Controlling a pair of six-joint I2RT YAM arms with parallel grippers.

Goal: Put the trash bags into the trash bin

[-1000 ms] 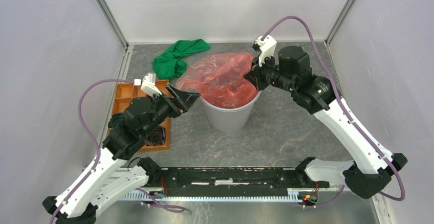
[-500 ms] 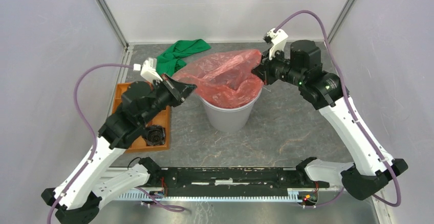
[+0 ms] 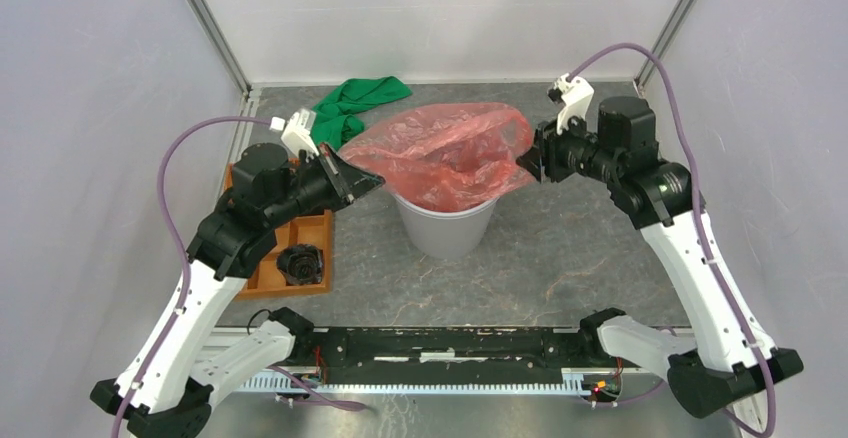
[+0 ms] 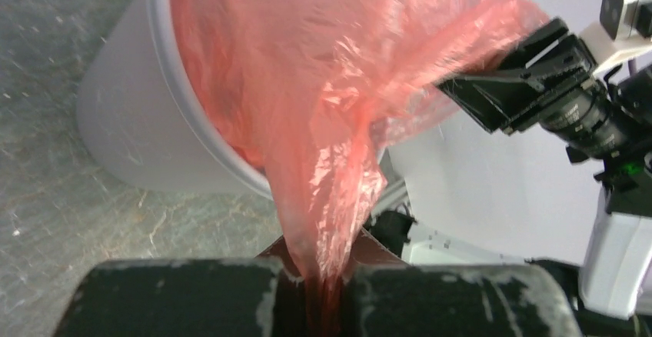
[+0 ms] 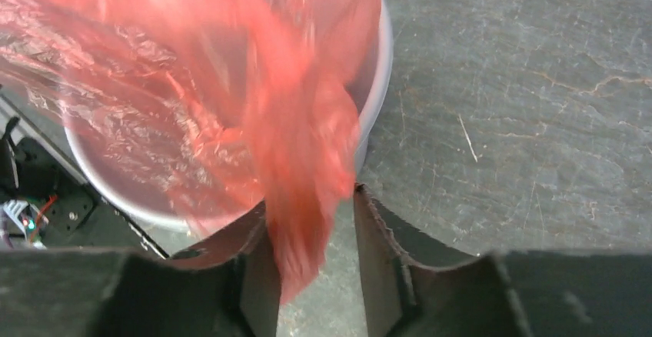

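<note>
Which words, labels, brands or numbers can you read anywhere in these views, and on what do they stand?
None can be read: the red trash bag, grey trash bin, green cloth and orange tray carry no print, and nothing legible shows elsewhere.

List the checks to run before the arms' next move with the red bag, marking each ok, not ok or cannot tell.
1. Left jaws shut on bag: ok, film pinched between them.
2. Right jaws gripping bag: not ok, they stand apart with film loose between them.
3. Bag's lower part inside bin: ok.
4. Whole bag in bin: not ok, much of it bulges above the rim.
5. Bin upright: ok.
6. Cloth apart from bin: ok.
</note>
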